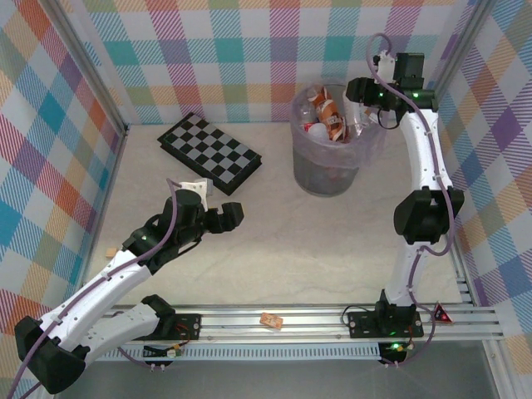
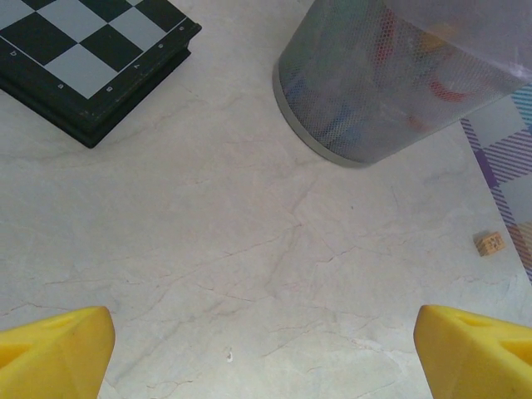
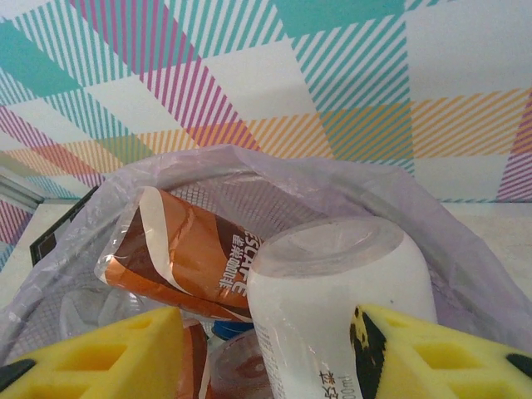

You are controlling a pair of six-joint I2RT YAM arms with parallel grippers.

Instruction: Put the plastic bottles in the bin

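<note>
Several plastic bottles [image 1: 326, 116] lie heaped in the bin [image 1: 320, 174], upper middle of the top view. My right gripper [image 3: 266, 353] hangs above the rim, jaws part open by a white bottle [image 3: 332, 283] that sits over an orange-brown bottle [image 3: 179, 249] already inside. To do this step well, I judge the jaws should draw away only with the bottle wholly within the rim, since the heap stands high and a bottle could roll off it. My left gripper [image 2: 264, 349], jaws apart and empty, hovers over the table [image 2: 249, 249] near the middle of the top view. A checkerboard [image 1: 209, 152] lies left of the bin, and a small cube [image 2: 490, 243] sits at the right edge of the left wrist view; neither blocks the drop
</note>
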